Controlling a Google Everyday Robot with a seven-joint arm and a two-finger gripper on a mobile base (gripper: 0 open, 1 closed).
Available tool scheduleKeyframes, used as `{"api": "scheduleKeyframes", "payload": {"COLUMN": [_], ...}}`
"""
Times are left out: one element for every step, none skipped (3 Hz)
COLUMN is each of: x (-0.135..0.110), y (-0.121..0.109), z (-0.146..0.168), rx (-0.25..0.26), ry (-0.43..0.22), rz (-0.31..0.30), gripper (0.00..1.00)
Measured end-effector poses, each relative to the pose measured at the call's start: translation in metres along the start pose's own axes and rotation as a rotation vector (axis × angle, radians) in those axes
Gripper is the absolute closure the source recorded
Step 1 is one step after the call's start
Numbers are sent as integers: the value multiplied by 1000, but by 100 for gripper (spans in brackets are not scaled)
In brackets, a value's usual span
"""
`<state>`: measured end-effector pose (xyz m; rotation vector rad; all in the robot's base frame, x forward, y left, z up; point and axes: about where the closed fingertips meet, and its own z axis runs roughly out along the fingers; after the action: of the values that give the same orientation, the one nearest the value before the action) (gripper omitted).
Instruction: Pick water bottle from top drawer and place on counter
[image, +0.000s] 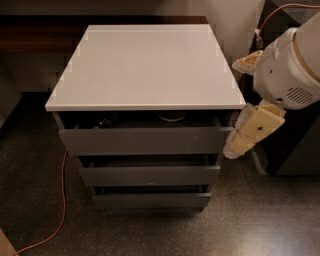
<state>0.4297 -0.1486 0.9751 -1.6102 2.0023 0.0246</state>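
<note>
Angling downward, the pincer (236, 146) hangs just right of the top drawer (145, 141).

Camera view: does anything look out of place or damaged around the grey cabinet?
Nothing looks damaged or spilled. The top drawer is open only a narrow gap under the counter. The gripper hangs beside its right end. An orange cable trails on the floor.

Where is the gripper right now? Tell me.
In the camera view, the gripper hangs at the right, beside the right end of the top drawer, above the counter's height.
</note>
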Motion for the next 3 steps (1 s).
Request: {"api": "scheduleKeyframes", "payload": {"x": [1, 5, 9], "y": [4, 11, 21], "z": [70, 119, 162], "rx": [-83, -129, -147], "ry": [-53, -63, -75], "rz": [28, 42, -4], "gripper": [0, 0, 0]}}
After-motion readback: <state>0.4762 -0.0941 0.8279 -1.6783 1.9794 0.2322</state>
